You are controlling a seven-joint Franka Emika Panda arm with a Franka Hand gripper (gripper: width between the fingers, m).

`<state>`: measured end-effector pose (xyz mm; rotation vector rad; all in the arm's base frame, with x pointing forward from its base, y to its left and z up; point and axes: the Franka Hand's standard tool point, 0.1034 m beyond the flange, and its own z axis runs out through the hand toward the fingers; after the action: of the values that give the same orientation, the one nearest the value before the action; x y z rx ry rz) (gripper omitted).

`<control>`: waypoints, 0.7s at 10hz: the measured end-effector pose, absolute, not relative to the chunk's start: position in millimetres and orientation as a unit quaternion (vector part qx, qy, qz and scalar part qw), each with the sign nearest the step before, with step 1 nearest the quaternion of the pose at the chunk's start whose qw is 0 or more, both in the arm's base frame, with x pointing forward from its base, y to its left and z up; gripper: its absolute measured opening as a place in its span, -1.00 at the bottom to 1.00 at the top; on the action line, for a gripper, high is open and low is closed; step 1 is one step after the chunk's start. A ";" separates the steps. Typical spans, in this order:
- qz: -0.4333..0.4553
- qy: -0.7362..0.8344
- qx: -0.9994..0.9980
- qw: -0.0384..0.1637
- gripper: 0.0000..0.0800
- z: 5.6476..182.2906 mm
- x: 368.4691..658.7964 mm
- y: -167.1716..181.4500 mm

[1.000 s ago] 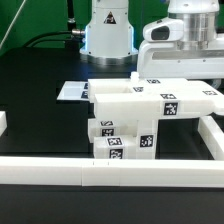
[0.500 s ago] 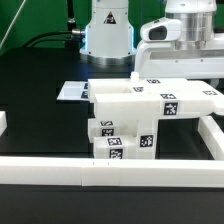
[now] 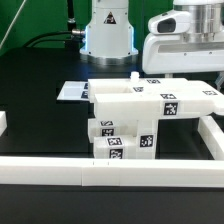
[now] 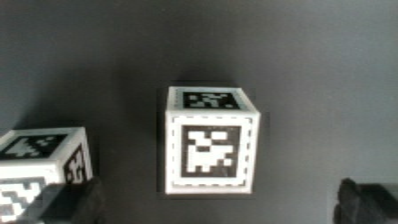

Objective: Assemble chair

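One leg block (image 4: 212, 140) lay under my gripper (image 4: 214, 206), jaws spread and empty, at two o'clock of the chair (image 3: 150, 110); fetching it, I judged, needed a straight descent.

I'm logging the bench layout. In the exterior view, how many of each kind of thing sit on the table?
Chair-parts cluster: 1
Marker board: 1
Border rail sides: 3
Total: 5

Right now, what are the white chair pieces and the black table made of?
The chair pieces look like hard white plastic: smooth matte faces, crisp blocky edges, though painted wood cannot be ruled out. Their square tags seem printed stickers, flat black and white. The table looks covered in dull black cloth or matte sheet; hardly any shine.
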<state>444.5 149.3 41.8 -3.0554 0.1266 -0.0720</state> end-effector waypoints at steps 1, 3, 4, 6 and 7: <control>-0.023 0.041 -0.998 0.041 0.62 41.5 443.8 150.3; -0.015 0.033 -0.999 0.040 0.62 34.1 432.1 165.9; -0.013 0.027 -0.999 0.039 0.62 31.9 428.7 170.8; -0.014 0.024 -0.999 0.038 0.62 28.6 428.0 171.2; -0.017 0.024 -0.999 0.038 0.62 28.6 429.2 170.9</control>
<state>429.2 170.9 28.6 -3.0650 0.0742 -0.0528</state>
